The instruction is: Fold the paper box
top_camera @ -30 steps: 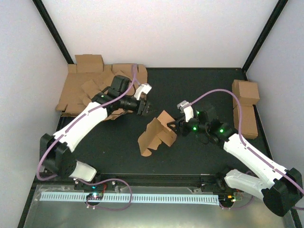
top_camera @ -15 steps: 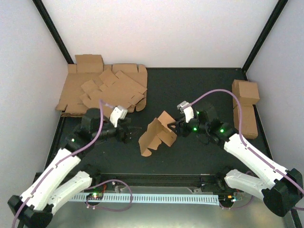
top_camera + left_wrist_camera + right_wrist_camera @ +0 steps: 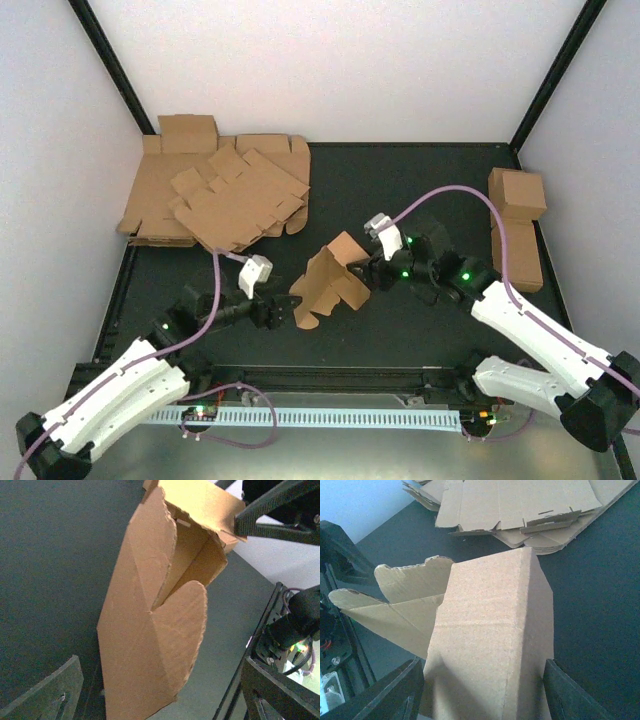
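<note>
The paper box [image 3: 328, 280] is a partly folded brown carton, tilted up in the middle of the black mat. My right gripper [image 3: 368, 268] is shut on its right end. In the right wrist view the box [image 3: 490, 630] fills the gap between the two fingers [image 3: 395, 695]. My left gripper [image 3: 275, 312] is open at the box's near-left end. In the left wrist view the box's rounded flap [image 3: 165, 645] lies between the spread fingers [image 3: 50, 695] with a gap on each side.
A stack of flat brown blanks [image 3: 220, 195] lies at the back left, also in the right wrist view [image 3: 520, 505]. Finished brown cartons [image 3: 517, 230] stand at the right edge. White walls close in the back and both sides.
My left arm has swung from the stack at the back left down to the box's near-left end. My right gripper has shifted slightly left with the box.
</note>
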